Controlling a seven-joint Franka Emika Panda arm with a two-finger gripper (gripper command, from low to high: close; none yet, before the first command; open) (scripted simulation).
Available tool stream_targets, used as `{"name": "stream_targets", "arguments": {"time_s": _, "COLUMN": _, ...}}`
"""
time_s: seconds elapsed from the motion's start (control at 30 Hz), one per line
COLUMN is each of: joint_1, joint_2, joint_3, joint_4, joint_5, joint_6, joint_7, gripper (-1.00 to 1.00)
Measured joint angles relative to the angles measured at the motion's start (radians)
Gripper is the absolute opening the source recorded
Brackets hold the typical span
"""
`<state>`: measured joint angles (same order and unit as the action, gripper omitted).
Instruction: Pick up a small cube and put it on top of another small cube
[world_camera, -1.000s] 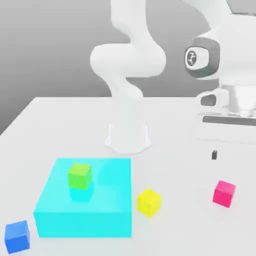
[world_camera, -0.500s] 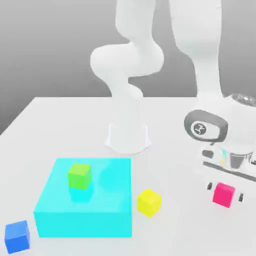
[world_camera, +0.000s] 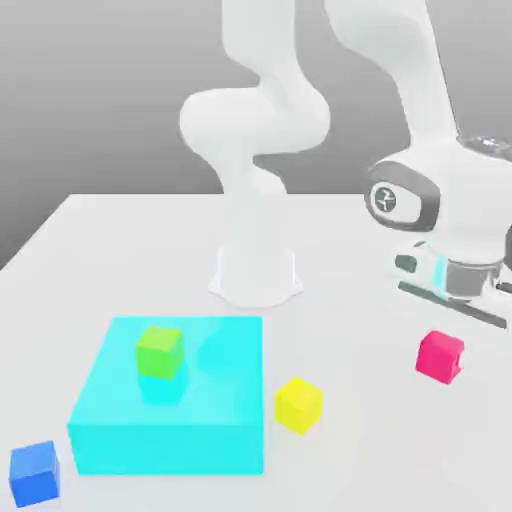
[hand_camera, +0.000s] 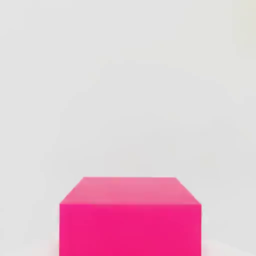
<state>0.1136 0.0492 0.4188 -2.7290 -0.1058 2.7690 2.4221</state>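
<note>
A white table (world_camera: 120, 240) holds four small cubes and one big cyan block (world_camera: 170, 420). One small magenta cube (world_camera: 439, 355) sits near the exterior view's right edge, just below the white robot hand; in the hand view its top and front faces (hand_camera: 130, 220) loom large. One small yellow cube (world_camera: 298, 405) rests just beside the cyan block. One small green cube (world_camera: 160, 351) stands on the block. One small blue cube (world_camera: 34, 473) sits at the front corner. The claw grips the magenta cube.
</note>
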Motion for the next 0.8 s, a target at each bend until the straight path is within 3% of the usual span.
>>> {"name": "stream_targets", "arguments": {"time_s": 0.37, "joint_1": -0.187, "joint_2": -0.232, "joint_3": -0.122, "joint_4": -0.142, "joint_5": 0.231, "joint_6": -0.074, "joint_7": 0.396, "gripper": -1.00}}
{"name": "stream_targets", "arguments": {"time_s": 0.6, "joint_1": -0.157, "joint_2": -0.163, "joint_3": -0.144, "joint_4": -0.142, "joint_5": 0.350, "joint_6": -0.022, "joint_7": 0.345, "gripper": -1.00}}
{"name": "stream_targets", "arguments": {"time_s": 0.8, "joint_1": -0.151, "joint_2": -0.086, "joint_3": -0.142, "joint_4": -0.137, "joint_5": 0.380, "joint_6": 0.038, "joint_7": 0.324, "gripper": -1.00}}
